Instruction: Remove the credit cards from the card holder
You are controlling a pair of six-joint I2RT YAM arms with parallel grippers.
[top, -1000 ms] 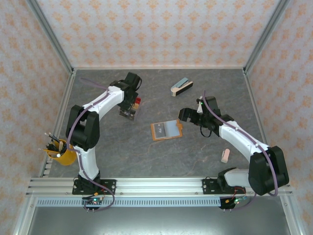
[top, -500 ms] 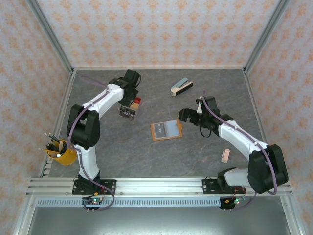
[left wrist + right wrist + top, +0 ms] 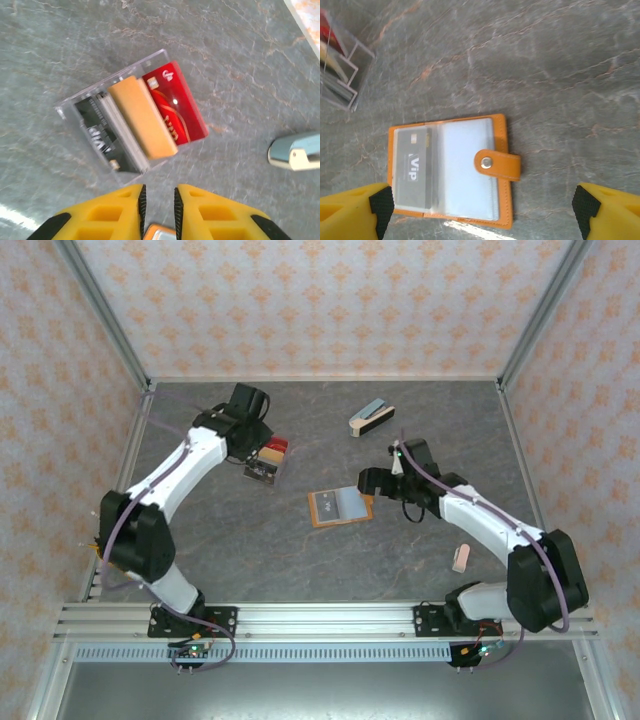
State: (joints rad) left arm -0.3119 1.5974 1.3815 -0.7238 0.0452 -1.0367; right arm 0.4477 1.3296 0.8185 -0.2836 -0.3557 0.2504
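Observation:
The card holder (image 3: 340, 506) (image 3: 450, 170) lies open on the table: orange leather, clear pockets, snap strap to the right. A grey "VIP" card (image 3: 412, 167) sits in its left pocket. My right gripper (image 3: 372, 480) (image 3: 482, 207) hovers over it, open wide, one fingertip on each side. A clear box (image 3: 262, 466) (image 3: 80, 102) holds a black card (image 3: 102, 135), a tan card (image 3: 142, 117) and a red card (image 3: 175, 107). My left gripper (image 3: 252, 440) (image 3: 159, 192) is just behind the box, open a little, with bare table showing in the gap.
A grey-blue stapler-like thing (image 3: 370, 417) (image 3: 295, 152) lies at the back, right of the clear box. A pink eraser (image 3: 461, 558) rests near the right arm. Patterned walls with metal posts close in the table on three sides.
The left gripper drew back from the clear box and its jaws parted slightly, with the elbow swinging out left. The right gripper slid left over the card holder.

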